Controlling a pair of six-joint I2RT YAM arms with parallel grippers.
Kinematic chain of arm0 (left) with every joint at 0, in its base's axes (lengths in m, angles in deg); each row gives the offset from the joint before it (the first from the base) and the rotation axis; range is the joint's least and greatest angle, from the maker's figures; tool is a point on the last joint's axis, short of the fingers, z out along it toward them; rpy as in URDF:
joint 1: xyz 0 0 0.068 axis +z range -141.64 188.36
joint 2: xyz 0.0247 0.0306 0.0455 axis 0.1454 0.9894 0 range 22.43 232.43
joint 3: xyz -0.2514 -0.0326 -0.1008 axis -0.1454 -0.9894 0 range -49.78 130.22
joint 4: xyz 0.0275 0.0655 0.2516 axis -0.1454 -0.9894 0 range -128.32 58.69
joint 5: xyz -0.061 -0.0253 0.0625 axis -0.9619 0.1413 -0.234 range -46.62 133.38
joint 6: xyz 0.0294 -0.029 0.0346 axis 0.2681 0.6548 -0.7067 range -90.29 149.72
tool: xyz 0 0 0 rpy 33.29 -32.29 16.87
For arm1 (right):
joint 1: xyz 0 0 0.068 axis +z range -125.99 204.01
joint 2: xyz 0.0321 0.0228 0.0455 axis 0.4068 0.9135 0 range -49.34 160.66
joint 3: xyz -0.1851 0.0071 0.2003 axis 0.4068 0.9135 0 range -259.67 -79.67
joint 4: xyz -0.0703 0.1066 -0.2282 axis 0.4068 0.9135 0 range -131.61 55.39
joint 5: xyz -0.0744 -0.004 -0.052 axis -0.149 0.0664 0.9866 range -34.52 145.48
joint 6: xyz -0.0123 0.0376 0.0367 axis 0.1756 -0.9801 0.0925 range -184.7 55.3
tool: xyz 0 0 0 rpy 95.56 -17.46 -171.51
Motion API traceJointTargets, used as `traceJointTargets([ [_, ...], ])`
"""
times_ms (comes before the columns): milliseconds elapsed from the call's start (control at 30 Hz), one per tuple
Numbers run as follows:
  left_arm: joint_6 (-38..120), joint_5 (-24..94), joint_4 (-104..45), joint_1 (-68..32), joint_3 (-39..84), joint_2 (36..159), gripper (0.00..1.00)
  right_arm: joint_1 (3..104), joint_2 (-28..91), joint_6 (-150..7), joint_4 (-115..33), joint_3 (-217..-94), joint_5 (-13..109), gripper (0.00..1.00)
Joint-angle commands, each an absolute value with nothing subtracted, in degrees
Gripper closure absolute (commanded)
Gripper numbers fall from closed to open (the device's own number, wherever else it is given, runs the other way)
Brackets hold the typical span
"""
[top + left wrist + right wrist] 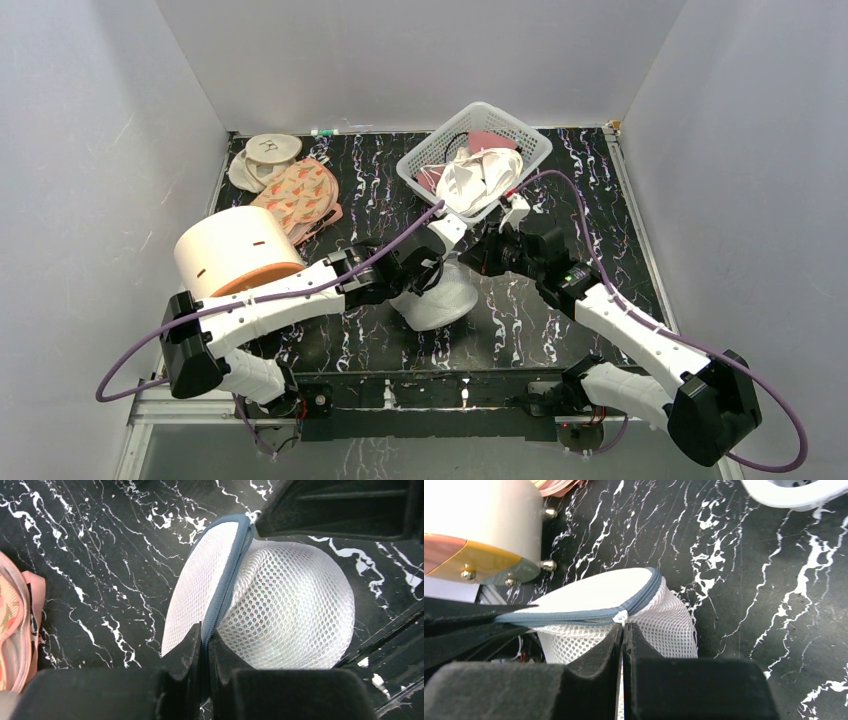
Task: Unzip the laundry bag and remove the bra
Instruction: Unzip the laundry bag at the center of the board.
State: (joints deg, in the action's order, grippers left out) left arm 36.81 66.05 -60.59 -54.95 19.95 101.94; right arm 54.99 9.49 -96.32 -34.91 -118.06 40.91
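Cream cylinder w/ orange base (236, 255) lies on its side at table's (560, 320) left edge. Peach floral pads (300, 195) sit beyond it, twd far-left corner, w/ a round cream lid (272, 147) right at that corner.

L gripper (205, 632): fingers pinched fully together on the grey-blue zip (227, 585), at the rim of the laundry bag (437, 300). Bag is held up over mid-table, nearer the near edge, btwn both grippers.

R gripper (624, 629): fingers also closed tight, tips at the small white zip pull (621, 616). It looks pinched on the pull's cord, but the contact is partly hidden.

White lattice basket (476, 155) sits at the far edge, right of centre, w/ white cloth (480, 180) inside. It's apart from the bag.

Progress: early, as I judge it. Both grips look set, one bracing the rim and one on the pull. Zip reads shut along every stretch in view, and the halves are not parted. Bra not visible anywhere outside. Presumably it's inside the mesh, though the wrist views can't confirm it. Left to do: run the pull round the rim, open the halves, take the bra out.

Text/brands: none readable. There's a faint mark on the round lid, too small to make out.
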Motion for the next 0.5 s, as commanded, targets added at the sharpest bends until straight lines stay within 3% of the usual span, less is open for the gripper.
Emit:
traceJointTargets([
  [0, 36.6, 71.4, -65.9, -54.9, 20.1, 101.9, 0.98, 54.2, 7.6, -93.5, -37.5, -117.1, 37.6, 1.0],
  [167, 37.3, 65.7, -64.1, -54.9, 20.8, 101.5, 0.82, 55.1, 7.4, -93.9, -44.1, -115.7, 26.6, 1.0],
  [333, 38.8, 61.5, -61.7, -54.9, 22.2, 101.5, 0.54, 57.8, 7.9, -94.3, -46.3, -115.5, 24.8, 1.0],
  [467, 39.5, 59.5, -61.7, -54.9, 23.7, 103.3, 0.48, 58.6, 7.5, -96.8, -50.3, -114.7, 23.8, 1.0],
])
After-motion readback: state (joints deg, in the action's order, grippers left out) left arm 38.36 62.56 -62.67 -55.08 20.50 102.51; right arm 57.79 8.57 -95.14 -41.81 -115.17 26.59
